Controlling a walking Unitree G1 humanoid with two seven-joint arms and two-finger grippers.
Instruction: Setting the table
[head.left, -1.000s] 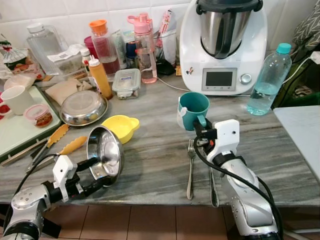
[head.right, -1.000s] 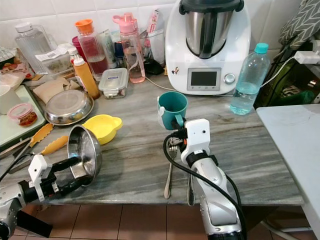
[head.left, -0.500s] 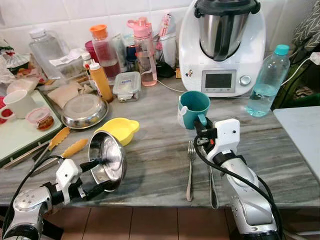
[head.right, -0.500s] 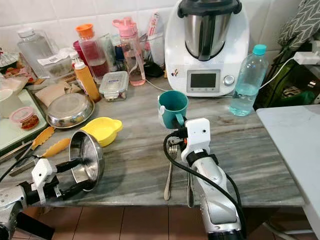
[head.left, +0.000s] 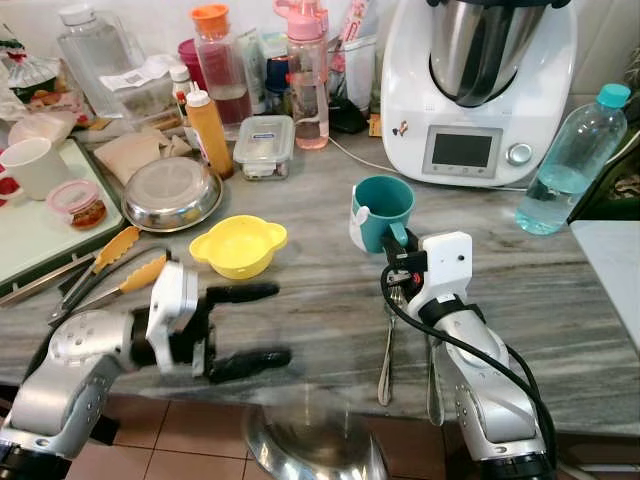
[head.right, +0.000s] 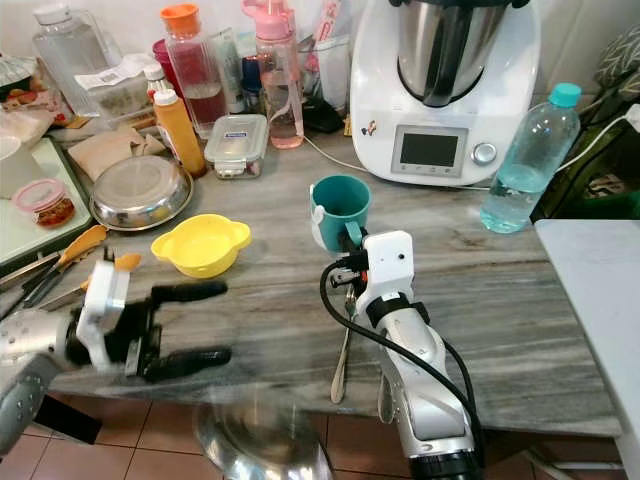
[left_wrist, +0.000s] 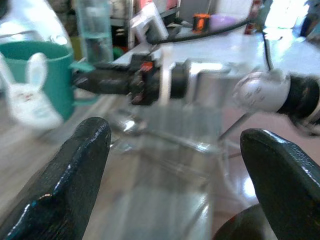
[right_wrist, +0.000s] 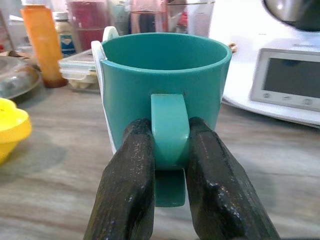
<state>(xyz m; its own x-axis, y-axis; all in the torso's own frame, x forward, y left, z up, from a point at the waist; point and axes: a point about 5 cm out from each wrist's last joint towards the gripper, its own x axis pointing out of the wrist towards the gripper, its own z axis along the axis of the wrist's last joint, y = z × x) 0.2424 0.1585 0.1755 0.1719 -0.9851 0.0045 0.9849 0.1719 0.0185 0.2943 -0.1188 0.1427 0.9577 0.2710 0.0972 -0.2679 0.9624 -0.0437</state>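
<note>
The right gripper (right_wrist: 170, 200) pinches the handle of the teal mug (head.left: 383, 212), its two black fingers (right_wrist: 127, 190) pressed against either side of the handle, and the mug is held upright above the grey marble counter (head.left: 320, 290) in front of the white kitchen machine (head.left: 478, 85). A fork (head.left: 388, 340) lies on the counter just beside the right arm. The left gripper (head.left: 245, 325) hovers over the counter's front edge with its fingers spread wide and nothing between them. Below it, past the edge of the counter and over the tiled floor, a steel bowl (head.left: 315, 445) shows as a motion-blurred shape, apart from the fingers. A yellow bowl (head.left: 238, 245) sits on the counter just beyond the left gripper, with a lidded steel dish (head.left: 170, 192) behind it and yellow-tipped tongs (head.left: 110, 270) to its left. A clear water bottle (head.left: 575, 160) stands near the counter's right end.
</note>
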